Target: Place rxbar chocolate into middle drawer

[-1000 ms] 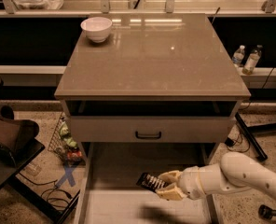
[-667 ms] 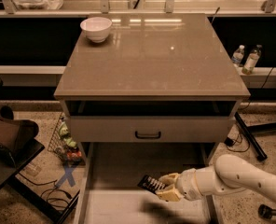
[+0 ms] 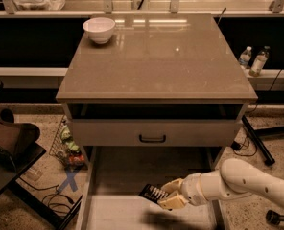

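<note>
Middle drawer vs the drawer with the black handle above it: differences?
The middle drawer is pulled out, pale floor exposed; the handled drawer shows only its front. The gripper, releasing the rxbar chocolate, is over the middle drawer's floor; nothing is at the handled drawer. Both are pale grey-beige and span nearly the cabinet's width.

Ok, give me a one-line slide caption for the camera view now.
The gripper releases the rxbar chocolate over the open middle drawer; a white bowl sits on the cabinet top.
</note>
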`<state>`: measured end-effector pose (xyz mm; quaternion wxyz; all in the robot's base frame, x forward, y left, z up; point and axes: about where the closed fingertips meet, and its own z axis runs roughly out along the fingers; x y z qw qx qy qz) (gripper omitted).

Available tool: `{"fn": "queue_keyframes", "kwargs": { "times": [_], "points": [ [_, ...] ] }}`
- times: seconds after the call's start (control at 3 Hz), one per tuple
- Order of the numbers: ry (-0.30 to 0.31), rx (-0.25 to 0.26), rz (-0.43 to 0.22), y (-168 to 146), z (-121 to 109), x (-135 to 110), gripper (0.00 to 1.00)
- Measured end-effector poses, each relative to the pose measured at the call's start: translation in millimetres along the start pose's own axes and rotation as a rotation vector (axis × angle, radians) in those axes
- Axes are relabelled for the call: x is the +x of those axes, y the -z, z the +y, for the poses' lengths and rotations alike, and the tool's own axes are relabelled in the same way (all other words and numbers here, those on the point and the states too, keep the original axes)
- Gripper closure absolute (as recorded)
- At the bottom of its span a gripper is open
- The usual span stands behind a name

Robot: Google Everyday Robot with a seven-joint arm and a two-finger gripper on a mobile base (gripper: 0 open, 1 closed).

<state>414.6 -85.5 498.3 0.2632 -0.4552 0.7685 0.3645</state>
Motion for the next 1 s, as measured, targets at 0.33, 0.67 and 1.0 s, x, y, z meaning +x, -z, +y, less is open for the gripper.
{"fn": "queue_keyframes", "kwargs": {
  "times": [0.33, 0.67, 1.0],
  "points": [
    [0.000, -0.003, 0.000, -1.5, 0.8, -0.2, 0.17],
    [0.001, -0.007, 0.001, -2.9, 1.8, -0.3, 0.00],
    [0.001, -0.007, 0.001, -2.9, 1.8, -0.3, 0.00]
  ]
}}
